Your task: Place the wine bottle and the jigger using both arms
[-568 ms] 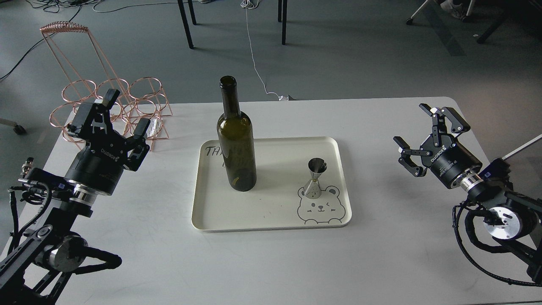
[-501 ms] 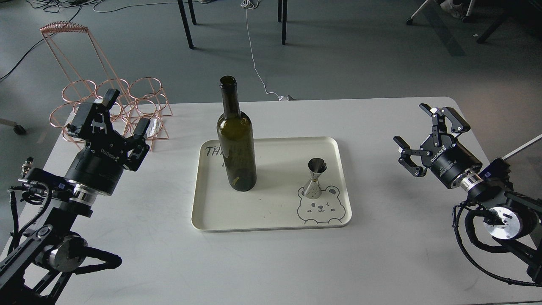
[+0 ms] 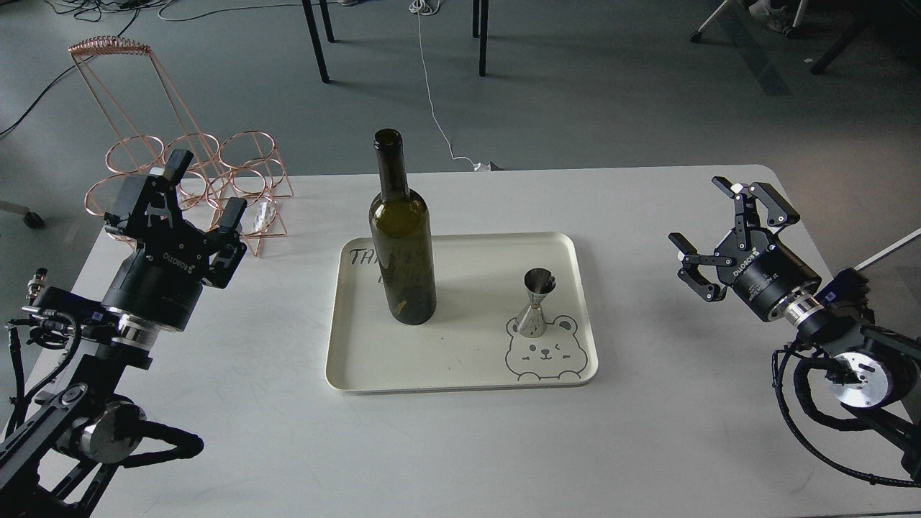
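The dark green wine bottle (image 3: 401, 237) stands upright on the left part of the cream tray (image 3: 460, 370). The silver jigger (image 3: 536, 302) stands upright on the tray's right part, just above a bear drawing. My left gripper (image 3: 205, 191) is open and empty, well left of the tray over the table's left side. My right gripper (image 3: 701, 216) is open and empty, well right of the tray. Neither gripper touches anything.
A copper wire bottle rack (image 3: 180, 162) stands at the table's back left, just behind my left gripper. The white table (image 3: 460, 446) ends near the right arm. Chair legs and cables are on the floor beyond.
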Controlling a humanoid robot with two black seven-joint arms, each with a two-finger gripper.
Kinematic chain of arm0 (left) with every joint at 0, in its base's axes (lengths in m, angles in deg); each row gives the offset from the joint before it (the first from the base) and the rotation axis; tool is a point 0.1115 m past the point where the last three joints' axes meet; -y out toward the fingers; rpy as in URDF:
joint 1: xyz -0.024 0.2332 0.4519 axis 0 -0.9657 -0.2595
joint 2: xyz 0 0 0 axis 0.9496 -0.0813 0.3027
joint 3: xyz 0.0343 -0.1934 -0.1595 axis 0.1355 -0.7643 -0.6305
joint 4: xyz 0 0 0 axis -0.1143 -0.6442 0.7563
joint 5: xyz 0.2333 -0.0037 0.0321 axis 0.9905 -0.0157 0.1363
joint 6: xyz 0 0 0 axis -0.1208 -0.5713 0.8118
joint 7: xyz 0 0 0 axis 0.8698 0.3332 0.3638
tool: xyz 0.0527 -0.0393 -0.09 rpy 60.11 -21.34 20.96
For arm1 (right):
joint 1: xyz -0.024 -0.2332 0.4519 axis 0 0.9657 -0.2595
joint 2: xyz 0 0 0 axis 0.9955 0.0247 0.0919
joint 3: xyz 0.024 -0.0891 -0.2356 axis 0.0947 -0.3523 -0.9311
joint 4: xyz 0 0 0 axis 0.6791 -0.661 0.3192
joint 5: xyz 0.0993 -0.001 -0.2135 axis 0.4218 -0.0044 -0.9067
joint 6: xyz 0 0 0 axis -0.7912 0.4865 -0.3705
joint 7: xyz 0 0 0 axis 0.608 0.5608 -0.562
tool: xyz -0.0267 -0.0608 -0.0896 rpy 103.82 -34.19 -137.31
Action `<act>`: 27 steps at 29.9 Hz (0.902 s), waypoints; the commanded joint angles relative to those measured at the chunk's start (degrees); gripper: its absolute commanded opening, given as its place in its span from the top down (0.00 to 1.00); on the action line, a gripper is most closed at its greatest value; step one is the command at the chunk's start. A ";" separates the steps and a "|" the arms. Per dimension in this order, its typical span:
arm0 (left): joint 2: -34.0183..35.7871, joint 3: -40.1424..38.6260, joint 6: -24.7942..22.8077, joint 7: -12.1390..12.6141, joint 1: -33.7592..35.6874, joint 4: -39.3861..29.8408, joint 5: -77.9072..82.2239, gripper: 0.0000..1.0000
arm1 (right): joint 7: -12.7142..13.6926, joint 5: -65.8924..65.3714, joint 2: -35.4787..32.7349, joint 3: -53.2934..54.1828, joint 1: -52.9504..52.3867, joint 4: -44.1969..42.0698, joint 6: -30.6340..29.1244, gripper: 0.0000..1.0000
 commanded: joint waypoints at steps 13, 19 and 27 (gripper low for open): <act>0.45 0.09 -0.25 -0.22 0.09 -0.25 0.00 0.02 | 0.00 -59.63 -9.01 -0.12 -1.19 14.24 13.23 0.02; 0.45 0.09 -0.25 -0.22 0.09 -0.34 0.00 0.02 | 0.00 -82.06 -8.31 -0.73 -0.67 15.92 26.51 0.02; 0.37 0.18 -0.25 -0.22 0.09 -0.43 0.00 0.02 | 0.00 -111.61 -1.46 -3.64 -0.05 11.45 42.43 0.03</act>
